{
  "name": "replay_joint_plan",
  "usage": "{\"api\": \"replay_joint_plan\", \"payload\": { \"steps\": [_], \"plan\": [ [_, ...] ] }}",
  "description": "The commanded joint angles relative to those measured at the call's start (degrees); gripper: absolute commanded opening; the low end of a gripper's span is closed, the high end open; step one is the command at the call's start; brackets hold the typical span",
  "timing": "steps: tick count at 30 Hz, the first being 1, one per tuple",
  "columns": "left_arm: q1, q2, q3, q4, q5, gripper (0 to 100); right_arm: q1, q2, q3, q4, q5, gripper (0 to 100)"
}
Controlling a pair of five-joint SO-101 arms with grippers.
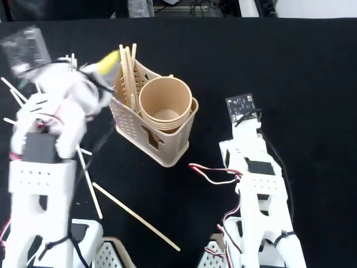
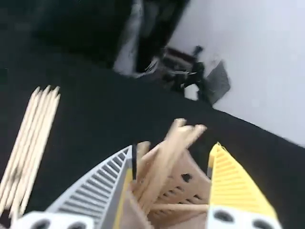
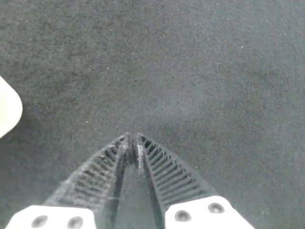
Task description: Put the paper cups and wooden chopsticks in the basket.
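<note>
The tan basket (image 1: 162, 148) stands mid-table with stacked paper cups (image 1: 165, 100) in it and several wooden chopsticks (image 1: 127, 72) upright along its left side. My left gripper (image 1: 101, 71) hovers at the basket's left rim. In the left wrist view it (image 2: 173, 148) is open, its grey and yellow fingers either side of the chopsticks (image 2: 167, 157) standing in the basket (image 2: 188, 183). My right gripper (image 3: 132, 138) is shut with nothing in it, over bare black cloth to the right of the basket.
Loose chopsticks lie on the table: a long one (image 1: 136, 218) in front of the basket, another (image 1: 89, 181) by the left arm, and a bundle (image 2: 28, 143) to the far left. The right arm (image 1: 248, 162) stands right of the basket.
</note>
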Motion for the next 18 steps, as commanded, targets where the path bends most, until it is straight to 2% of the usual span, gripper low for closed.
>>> {"api": "replay_joint_plan", "payload": {
  "steps": [1,6,11,18],
  "plan": [
    [-11.56,-0.09,-6.64,13.63,10.46,26,0.79,-1.45,-0.48,-1.23,0.44,1.3],
    [-13.76,3.43,-5.76,22.77,3.43,27,0.79,-1.45,-0.48,-1.23,0.44,1.3],
    [-13.85,16.44,-2.95,31.12,2.55,32,0.79,-1.45,-0.31,-1.05,2.90,1.3],
    [-13.41,43.78,-5.05,29.71,2.37,32,0.53,-1.45,-0.31,-0.97,3.16,1.3]
  ]
}}
